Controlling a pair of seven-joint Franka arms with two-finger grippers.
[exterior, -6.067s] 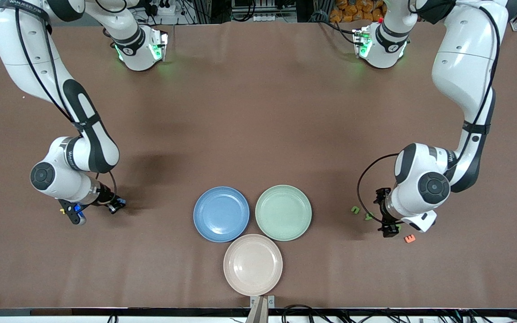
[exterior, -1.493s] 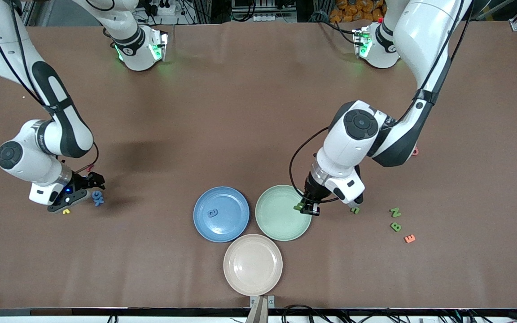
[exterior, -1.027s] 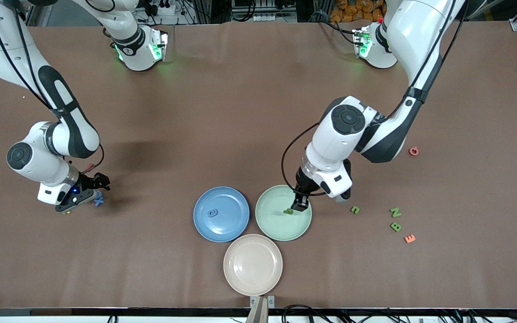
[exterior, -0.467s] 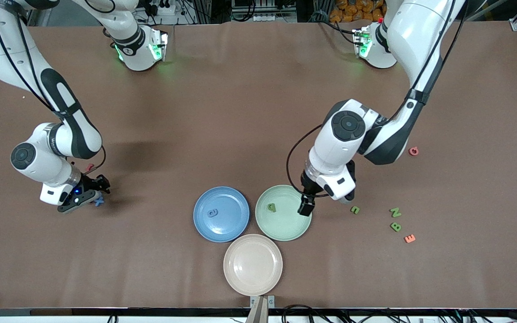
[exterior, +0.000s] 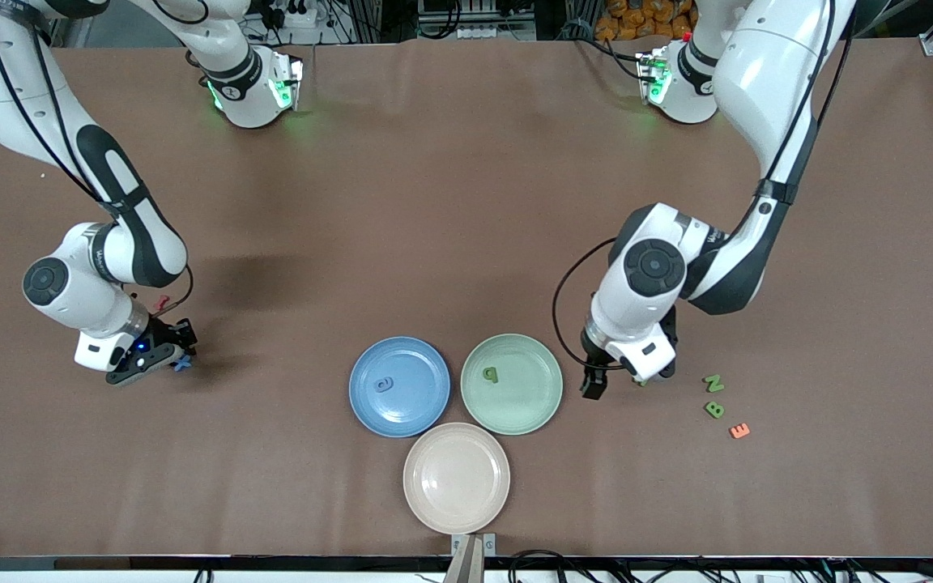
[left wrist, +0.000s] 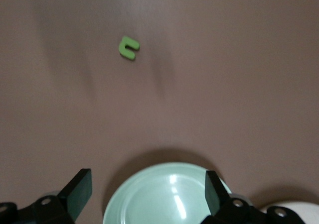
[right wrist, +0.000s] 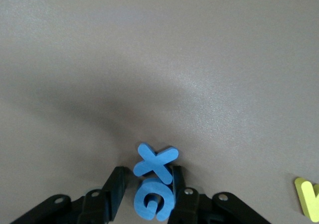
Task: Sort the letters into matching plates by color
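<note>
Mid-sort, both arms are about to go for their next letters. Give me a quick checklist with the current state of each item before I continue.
1. Left gripper free to pick: ok, fingers open and holding nothing, over the table beside the pale mint green ridged plate.
2. Green foam letter already dropped in that plate: ok, lying flat inside.
3. Next small green U-shaped foam letter: ok, lying alone on the table.
4. Right gripper on one letter only: not ok, the blue foam X and blue foam G touch between its fingers.
5. Round blue ridged plate: ok, one blue letter inside, room left.
6. Right grasp closed: not yet.
</note>
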